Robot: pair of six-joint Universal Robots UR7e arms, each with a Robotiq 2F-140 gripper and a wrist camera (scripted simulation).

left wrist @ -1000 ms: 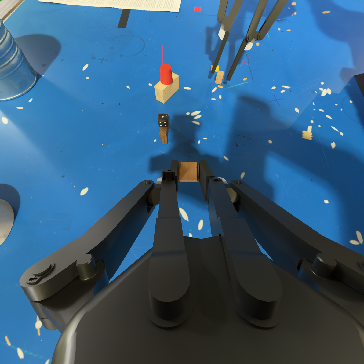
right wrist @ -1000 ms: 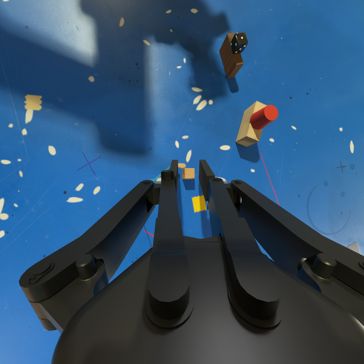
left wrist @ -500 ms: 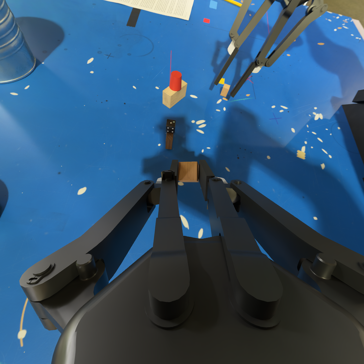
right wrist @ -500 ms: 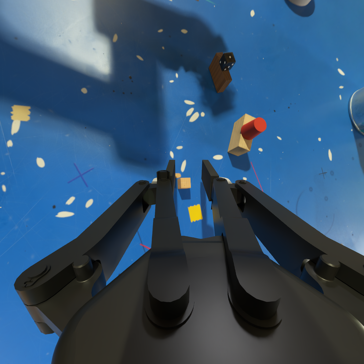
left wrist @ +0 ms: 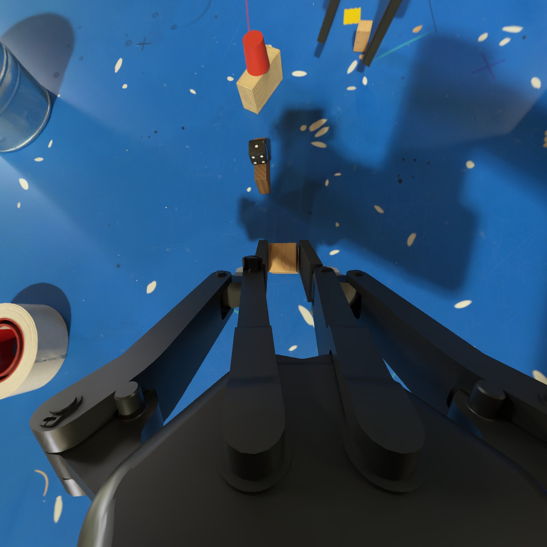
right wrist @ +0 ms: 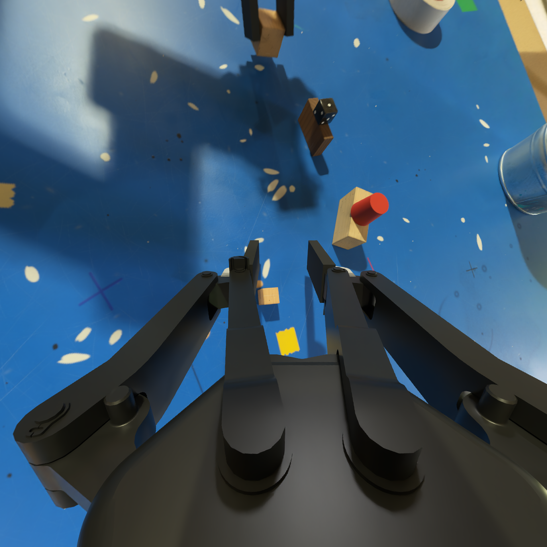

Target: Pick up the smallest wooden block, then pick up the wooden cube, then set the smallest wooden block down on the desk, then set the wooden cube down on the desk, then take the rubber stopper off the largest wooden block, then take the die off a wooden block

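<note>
My left gripper [left wrist: 282, 251] is shut on the wooden cube [left wrist: 282, 257] and holds it low over the blue desk [left wrist: 148, 222]; the cube also shows in the right wrist view [right wrist: 269, 32]. My right gripper [right wrist: 282, 254] is open, and the smallest wooden block [right wrist: 268, 295] lies on the desk between its fingers, close to the left one. The red rubber stopper [left wrist: 256, 53] stands on the largest, light wooden block [left wrist: 260, 85]. The black die [left wrist: 258, 151] sits on a dark brown block [left wrist: 262, 180].
A metal can [left wrist: 17, 103] and a tape roll [left wrist: 26, 346] stand at the left of the left wrist view. A yellow patch [right wrist: 287, 340] lies on the desk under my right gripper. Pale flecks are scattered over the desk.
My right gripper has opened wider around the smallest block, which still rests on the desk. My left gripper has come down closer to the desk with the cube.
</note>
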